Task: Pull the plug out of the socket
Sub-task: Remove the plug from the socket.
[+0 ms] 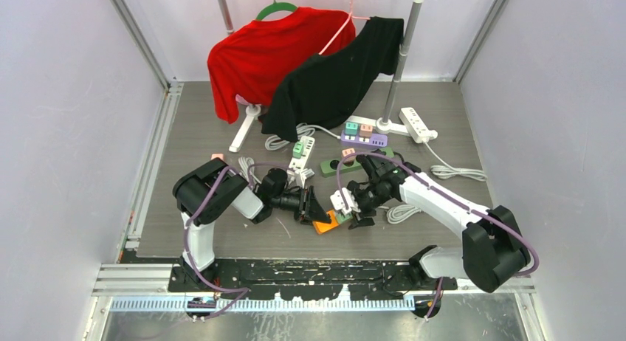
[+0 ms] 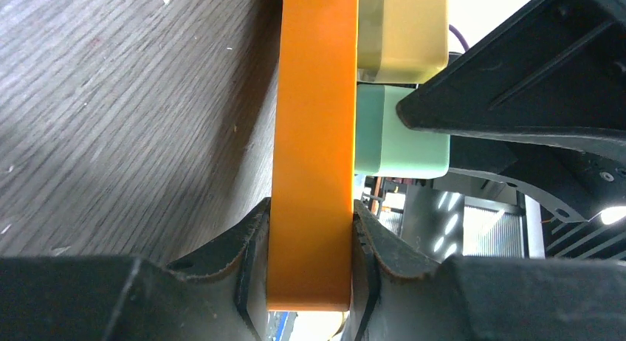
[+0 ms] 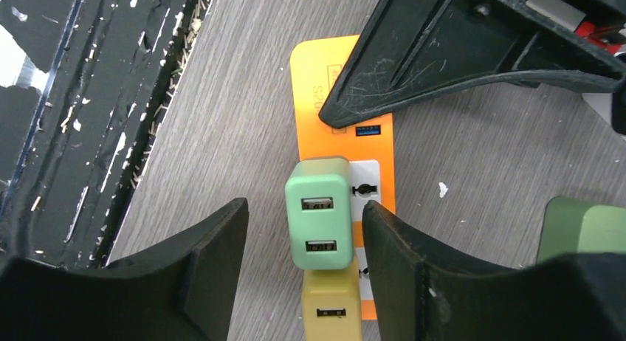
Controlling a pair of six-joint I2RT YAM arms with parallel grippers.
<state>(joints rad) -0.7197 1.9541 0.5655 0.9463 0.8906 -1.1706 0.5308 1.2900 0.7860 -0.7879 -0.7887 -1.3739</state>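
An orange power strip, the socket (image 2: 310, 134), lies near the table's front edge (image 1: 325, 225). My left gripper (image 2: 310, 223) is shut on one end of it, pads pressed on its top and underside. A mint-green plug (image 3: 319, 215) and a yellow plug (image 3: 332, 308) sit side by side in the strip (image 3: 314, 97). My right gripper (image 3: 303, 208) hangs over the green plug, open, one finger on each side with a gap to both. In the left wrist view the green plug (image 2: 391, 134) and yellow plug (image 2: 402, 35) stick out from the strip. In the top view the left gripper (image 1: 314, 208) and right gripper (image 1: 356, 208) meet over the strip.
A dark green strip (image 1: 347, 164), a white strip (image 1: 301, 155), a purple strip with plugs (image 1: 364, 139) and another white strip (image 1: 417, 125) lie behind. Cables (image 1: 458, 173) coil at the right. A rack holds a red shirt (image 1: 273, 53) and a black shirt (image 1: 339, 75).
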